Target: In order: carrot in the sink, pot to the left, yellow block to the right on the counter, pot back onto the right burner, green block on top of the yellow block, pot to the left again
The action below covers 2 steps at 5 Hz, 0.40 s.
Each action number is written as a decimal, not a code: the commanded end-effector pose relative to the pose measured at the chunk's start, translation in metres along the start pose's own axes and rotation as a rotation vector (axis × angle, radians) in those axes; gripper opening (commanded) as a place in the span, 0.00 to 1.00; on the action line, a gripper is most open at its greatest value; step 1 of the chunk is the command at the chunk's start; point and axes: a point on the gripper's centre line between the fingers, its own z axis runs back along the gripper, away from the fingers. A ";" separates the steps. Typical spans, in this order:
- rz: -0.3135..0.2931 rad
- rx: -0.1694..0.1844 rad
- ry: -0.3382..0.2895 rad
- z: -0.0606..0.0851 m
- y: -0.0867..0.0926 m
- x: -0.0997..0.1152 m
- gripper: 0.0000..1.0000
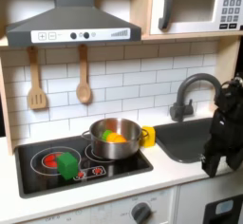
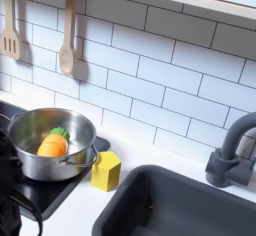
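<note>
First exterior view
Pot point(image 1: 116, 139): on the right burner, the carrot point(image 1: 113, 136) inside.
Yellow block point(image 1: 147, 136): on the counter point(image 1: 176, 174), touching the pot's right side.
Green block point(image 1: 66, 164): on the left burner.
Sink point(image 1: 180, 138): right of the pot.
Claw point(image 1: 214, 161): dark, in front of the sink's right end; grip cannot be told.

Second exterior view
Pot point(image 2: 47, 140): left, carrot point(image 2: 53, 143) inside.
Yellow block point(image 2: 106, 170): between pot and sink point(image 2: 180, 205).

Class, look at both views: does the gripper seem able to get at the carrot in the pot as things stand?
Probably yes: the carrot lies in the open, lidless pot, free from above. The arm is in front of the sink; its jaws aren't readable.
</note>
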 end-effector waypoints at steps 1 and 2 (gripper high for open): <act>0.000 0.000 0.002 0.000 0.000 0.000 1.00; 0.000 0.000 -0.002 0.000 0.000 0.000 1.00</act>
